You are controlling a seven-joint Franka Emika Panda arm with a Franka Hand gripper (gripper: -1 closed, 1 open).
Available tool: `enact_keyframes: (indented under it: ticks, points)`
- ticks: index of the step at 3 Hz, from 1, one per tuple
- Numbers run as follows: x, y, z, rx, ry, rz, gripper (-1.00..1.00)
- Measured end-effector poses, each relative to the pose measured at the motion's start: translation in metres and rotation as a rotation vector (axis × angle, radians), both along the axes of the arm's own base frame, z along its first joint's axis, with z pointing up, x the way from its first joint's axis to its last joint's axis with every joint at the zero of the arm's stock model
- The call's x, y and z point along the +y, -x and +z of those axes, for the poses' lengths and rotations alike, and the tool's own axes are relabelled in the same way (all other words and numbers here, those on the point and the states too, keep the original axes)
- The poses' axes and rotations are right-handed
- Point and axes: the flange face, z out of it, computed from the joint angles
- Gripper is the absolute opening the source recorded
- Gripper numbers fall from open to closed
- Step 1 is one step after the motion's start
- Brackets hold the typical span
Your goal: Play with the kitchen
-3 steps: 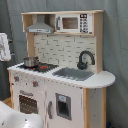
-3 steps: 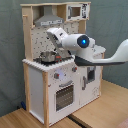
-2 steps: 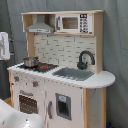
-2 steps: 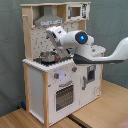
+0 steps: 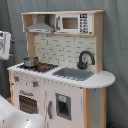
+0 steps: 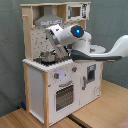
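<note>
Second exterior view: kitchen [image 6: 55, 85] on wooden tabletop [image 6: 100, 112].

From my station the kitchen [image 5: 60, 95] reads as matt white painted panels framed in pale, smooth wood. Its counter [image 5: 102, 80] is smooth white. I see a shiny metal pot [image 5: 30, 62] on the black stovetop [image 5: 42, 66], a grey sink [image 5: 74, 74], and the arm [image 6: 80, 40] in glossy white plastic.

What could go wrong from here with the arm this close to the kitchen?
The tool hangs in front of the kitchen, well short of the small metal pot on the black stovetop; a low sweep could knock the pot off. The range hood sits back beyond the tool, so a fast reach forward risks striking it. The tool is not touching the pot.
</note>
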Motion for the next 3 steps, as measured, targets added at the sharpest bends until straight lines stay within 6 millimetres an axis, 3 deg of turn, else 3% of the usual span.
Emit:
enact_keyframes:
  ticks: [3]
  points:
    - [-0.024,-0.038,-0.011,0.239,-0.067,-0.134,1.00]
